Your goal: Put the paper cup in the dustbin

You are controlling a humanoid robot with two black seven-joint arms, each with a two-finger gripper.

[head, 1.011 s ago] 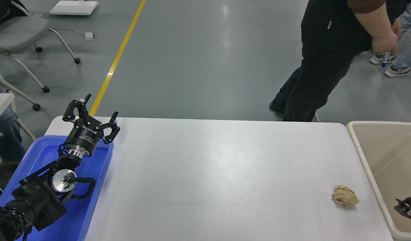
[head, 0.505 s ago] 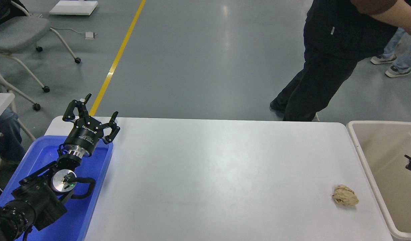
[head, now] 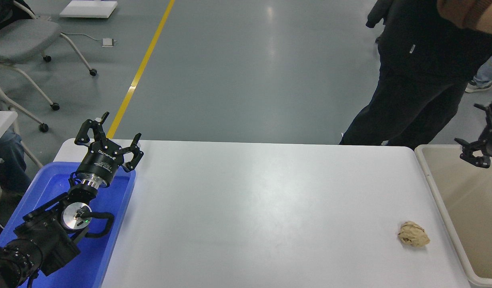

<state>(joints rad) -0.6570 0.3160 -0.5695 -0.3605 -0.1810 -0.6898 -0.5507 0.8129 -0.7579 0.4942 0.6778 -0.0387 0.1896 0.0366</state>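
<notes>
The paper cup is in view. The dustbin [head: 426, 165] is a beige bin at the table's right edge, and the part of its inside that shows holds nothing. My right gripper [head: 477, 134] comes in from the right edge, above the bin's far rim, open and empty. My left gripper [head: 109, 137] is parked at the lower left above the blue tray, open and empty.
The crumpled brown paper cup [head: 413, 234] lies on the white table [head: 262, 208] near the bin. A blue tray [head: 109, 244] sits at the table's left end. A person in black [head: 414, 88] stands at the far right side. Chairs stand at the upper left.
My right gripper has risen from low inside the bin to above its far rim. The person at the far side has shifted right. The left arm has not moved.
</notes>
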